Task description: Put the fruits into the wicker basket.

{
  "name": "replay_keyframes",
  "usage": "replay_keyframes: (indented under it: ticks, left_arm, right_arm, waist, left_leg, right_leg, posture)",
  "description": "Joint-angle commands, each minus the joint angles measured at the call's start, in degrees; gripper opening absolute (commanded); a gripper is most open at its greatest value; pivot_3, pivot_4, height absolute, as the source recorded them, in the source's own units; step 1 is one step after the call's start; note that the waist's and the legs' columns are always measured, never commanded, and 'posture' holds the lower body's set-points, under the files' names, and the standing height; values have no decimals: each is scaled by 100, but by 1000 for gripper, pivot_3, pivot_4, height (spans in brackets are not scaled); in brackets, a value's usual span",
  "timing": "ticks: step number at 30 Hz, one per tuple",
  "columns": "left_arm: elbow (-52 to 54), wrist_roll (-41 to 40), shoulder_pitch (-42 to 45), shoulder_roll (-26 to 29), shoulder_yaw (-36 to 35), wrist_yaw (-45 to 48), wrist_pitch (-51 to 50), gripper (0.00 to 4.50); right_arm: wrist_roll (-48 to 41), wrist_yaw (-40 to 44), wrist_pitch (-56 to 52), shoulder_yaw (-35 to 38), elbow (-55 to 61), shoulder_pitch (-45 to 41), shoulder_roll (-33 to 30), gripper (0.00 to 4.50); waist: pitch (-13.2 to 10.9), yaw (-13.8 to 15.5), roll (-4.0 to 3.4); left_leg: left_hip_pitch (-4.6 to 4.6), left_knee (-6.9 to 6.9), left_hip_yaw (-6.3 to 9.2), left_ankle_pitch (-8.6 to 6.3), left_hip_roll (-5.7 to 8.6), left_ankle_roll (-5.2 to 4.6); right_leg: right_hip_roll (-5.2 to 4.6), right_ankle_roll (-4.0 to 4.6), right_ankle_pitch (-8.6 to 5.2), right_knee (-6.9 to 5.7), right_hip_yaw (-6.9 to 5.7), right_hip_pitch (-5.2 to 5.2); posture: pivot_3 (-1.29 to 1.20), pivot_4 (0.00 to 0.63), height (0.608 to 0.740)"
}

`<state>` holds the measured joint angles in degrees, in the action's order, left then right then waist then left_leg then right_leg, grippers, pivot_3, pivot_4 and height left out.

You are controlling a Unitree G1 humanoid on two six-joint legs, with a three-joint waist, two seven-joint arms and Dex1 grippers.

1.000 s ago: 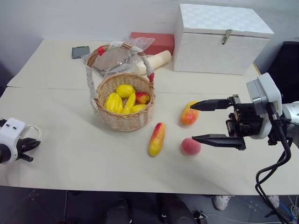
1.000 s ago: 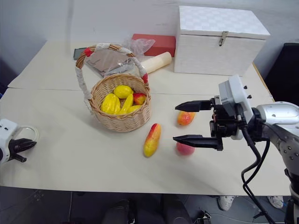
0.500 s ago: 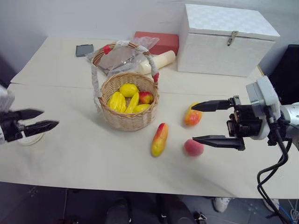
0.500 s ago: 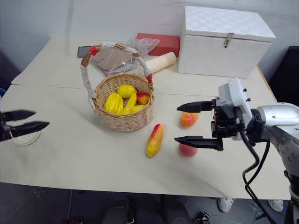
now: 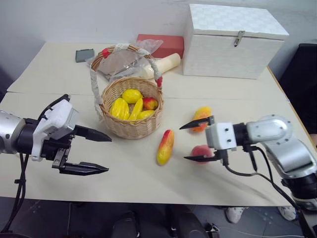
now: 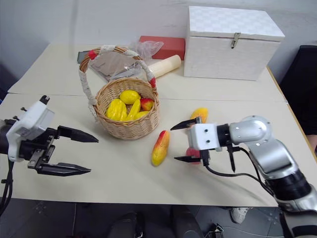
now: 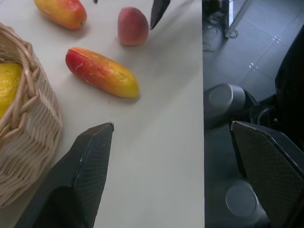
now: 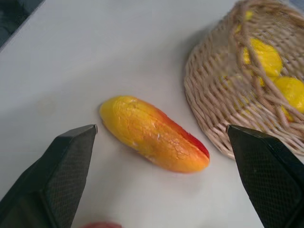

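The right gripper (image 5: 198,140) has its two black fingers spread wide apart and holds nothing; it points to the left, low over the table (image 5: 59,74); the round pink peach (image 5: 201,151) sits between the fingers, close to the near one, and I cannot tell if that finger touches it; the plump orange mango (image 5: 201,116) lies just behind the far finger, a bit farther back on the table; the long yellow and red mango (image 5: 165,147) lies flat just to the left of this gripper's tips, right in front of where it points.

The left gripper (image 5: 103,154) is wide open too, with nothing in it; it hangs over the near left part of the table and points to the right, toward the fruit; the long mango is well apart from its tips.

The wicker basket (image 5: 131,129) stands upright in the middle of the table, behind and between the two grippers, just to the far left of the long mango; its tall handle has white lace and red bands; it has yellow fruits in it and one red and yellow one (image 5: 150,103).

Farther back lie a cream roll (image 5: 163,64), some clear plastic wrap (image 5: 124,62), a red box (image 5: 161,43) and a small dark flat thing (image 5: 84,55); a big white box with a lid (image 5: 230,39) stands at the far right.
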<state>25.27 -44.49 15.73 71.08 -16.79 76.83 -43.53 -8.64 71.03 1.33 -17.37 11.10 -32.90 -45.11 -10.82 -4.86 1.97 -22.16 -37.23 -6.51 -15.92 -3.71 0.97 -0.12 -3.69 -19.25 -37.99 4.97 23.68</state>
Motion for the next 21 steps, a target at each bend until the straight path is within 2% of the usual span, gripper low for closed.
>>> replay_keyframes:
  ticks: [1,7,12,16,21]
  left_arm:
    - [-113,95,231,93,43,69,205,4176]
    - [-172,110,343,5,42,-75,268,4176]
    - [-154,112,262,-81,-58,-255,300,4176]
    - [-105,100,192,-147,-123,-369,318,4214]
    - [-138,116,124,-176,-203,-436,355,4214]
  right_arm:
    - [589,89,648,-437,-436,-291,305,4500]
    - [1341,-34,1220,-939,-1323,-757,884,4500]
    - [1689,-221,1344,-1031,-1976,-982,1259,4500]
    - [1581,-133,1412,-978,-1988,-963,1374,3582]
    - [1005,165,1123,-824,-1528,-840,1415,1962]
  waist:
    - [-1,3,1]
    - [-1,-10,2]
    - [-1,-6,3]
    - [-1,-6,3]
    - [-1,-11,3]
  left_leg:
    - [-2,-5,0,0,-2,1]
    - [-4,-8,-12,12,-4,23]
    - [0,-20,-11,14,-5,24]
    - [0,-30,-11,14,-4,24]
    - [0,-35,-9,13,-6,24]
  right_leg:
    - [1,0,-1,0,-1,0]
    - [1,-3,-2,0,9,4]
    - [2,-3,-3,-19,9,3]
    - [1,-2,-3,-30,9,3]
    - [2,-3,-3,-41,9,3]
  posture:
    - [0,150,740]
    - [0,150,740]
    - [0,150,740]
    - [0,150,740]
    - [0,150,740]
